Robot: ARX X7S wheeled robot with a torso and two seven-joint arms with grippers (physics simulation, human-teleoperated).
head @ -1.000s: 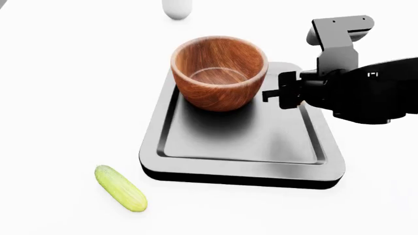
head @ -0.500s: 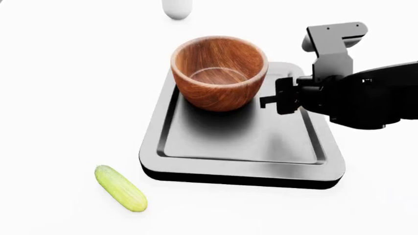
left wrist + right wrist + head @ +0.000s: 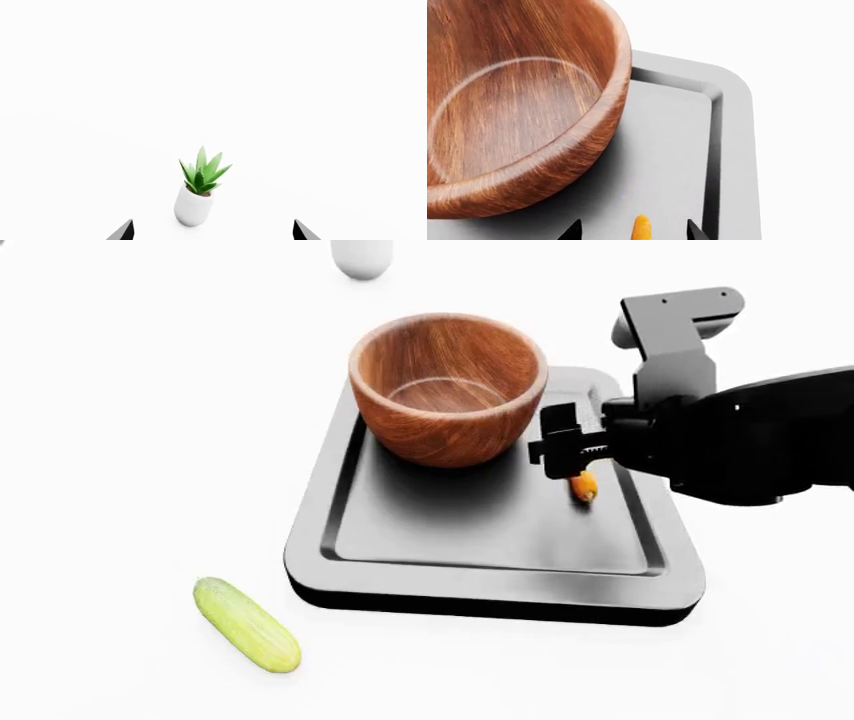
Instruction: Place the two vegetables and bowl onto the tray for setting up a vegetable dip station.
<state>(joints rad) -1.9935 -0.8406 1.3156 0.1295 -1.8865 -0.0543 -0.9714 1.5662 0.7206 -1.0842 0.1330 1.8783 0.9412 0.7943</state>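
Carrot (image 3: 583,486) lies on the grey tray (image 3: 400,540), right of the wooden bowl (image 3: 449,388) standing at the tray's far end. The right gripper (image 3: 566,445) hangs just above the carrot, jaws spread with the carrot loose between the tips in its wrist view. The cucumber (image 3: 247,624) rests on the desk (image 3: 120,440), off the tray's near-left corner. The left gripper (image 3: 213,232), jaws apart, faces a potted plant (image 3: 198,190).
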